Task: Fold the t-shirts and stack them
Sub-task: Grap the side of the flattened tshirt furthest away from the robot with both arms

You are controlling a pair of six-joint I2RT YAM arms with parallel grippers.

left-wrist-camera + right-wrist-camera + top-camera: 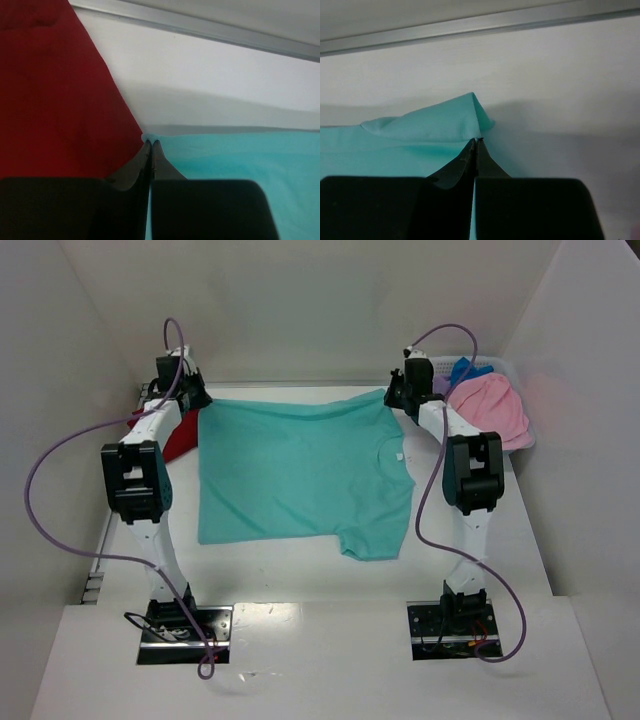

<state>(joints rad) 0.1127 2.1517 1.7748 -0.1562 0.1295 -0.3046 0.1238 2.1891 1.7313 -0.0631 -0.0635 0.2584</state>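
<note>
Lying on the tabletop point(300, 575): teal t-shirt point(290, 470), spread flat in the middle between the two arms, its neck toward the right and one sleeve hanging toward the near side.
Left jaws: together, pinching the far-left corner of the teal t-shirt; a small nub of teal cloth shows at their tips.
Right jaws: together, clamped on the far-right corner of the teal t-shirt, where the cloth rises in a small fold.
Dark red t-shirt point(180, 438): on the tabletop at the far left, touching the teal t-shirt's left edge and partly hidden by the left arm.
Basket point(505, 368): white, at the far-right corner against the wall.
Pink t-shirt point(492, 408): heaped on top of the basket, spilling over its near rim.
Blue t-shirt point(465, 370): behind the pink one.
Purple t-shirt point(441, 386): only a scrap shows, beside the right wrist.
Surface: white, smooth, with a metal strip point(480, 24) along its far edge.
Walls point(300, 300): plain white, closing in the tabletop at the back and on both sides.
Cables point(40, 470): purple, looping from each arm.
</note>
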